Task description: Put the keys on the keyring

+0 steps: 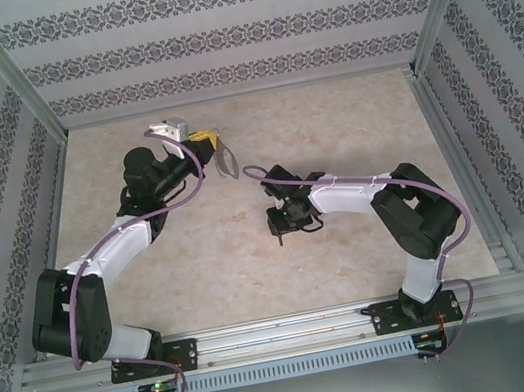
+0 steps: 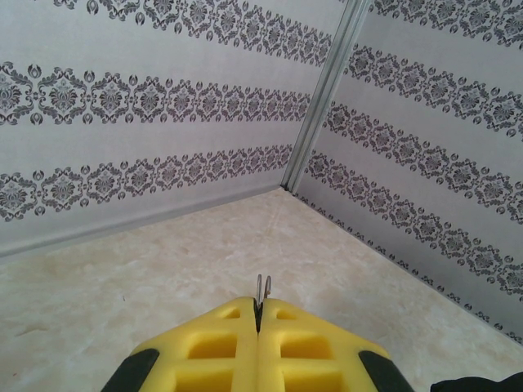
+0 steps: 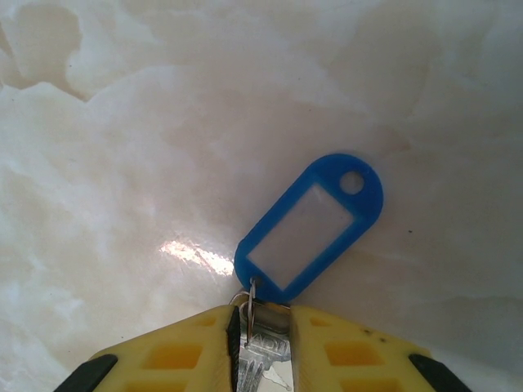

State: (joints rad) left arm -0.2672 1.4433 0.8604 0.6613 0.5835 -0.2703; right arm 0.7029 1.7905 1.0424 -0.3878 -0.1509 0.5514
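Keyring point(image 1: 227, 162) sits at the left tool's point(image 1: 210, 142) tip. Right of the keyring and before it (well apart from it): the right tool point(image 3: 263, 317), with the keys point(image 3: 310, 229) between its fingers, lying on the counter point(image 1: 362, 128).

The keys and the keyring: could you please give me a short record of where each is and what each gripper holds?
keys: silver key between the right gripper's open fingers, blue tag sticking out ahead of it, close over the table
keyring: grey loop hanging from the left gripper, off the table
left gripper: shut on keyring
right gripper: part open around keys
joined: not yet; keys and keyring apart
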